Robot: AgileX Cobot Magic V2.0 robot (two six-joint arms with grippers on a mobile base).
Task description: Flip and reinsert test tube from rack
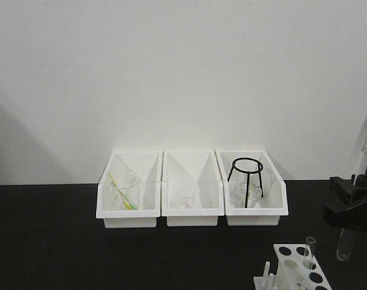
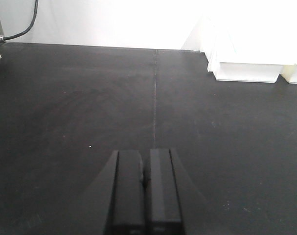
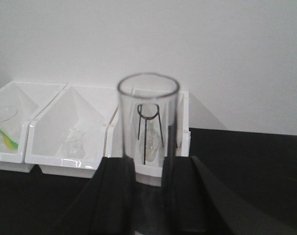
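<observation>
The white rack (image 1: 287, 251) stands at the table's front right, with pegs on its near side and a clear test tube (image 1: 309, 249) upright in one hole. My right gripper (image 1: 351, 196) is at the right edge, above and to the right of the rack. It is shut on another clear test tube (image 1: 344, 244), held nearly upright, round end down and hanging clear of the table. In the right wrist view this tube (image 3: 148, 112) stands between the black fingers (image 3: 116, 196), open rim up. My left gripper (image 2: 144, 161) is shut and empty over bare black table.
Three white open-front bins (image 1: 192, 211) sit in a row against the back wall. The left one holds a beaker with a yellow-green stick (image 1: 126, 192), the middle one small glassware (image 1: 184, 196), the right one a black tripod stand (image 1: 246, 178). The tabletop (image 1: 50, 241) is black.
</observation>
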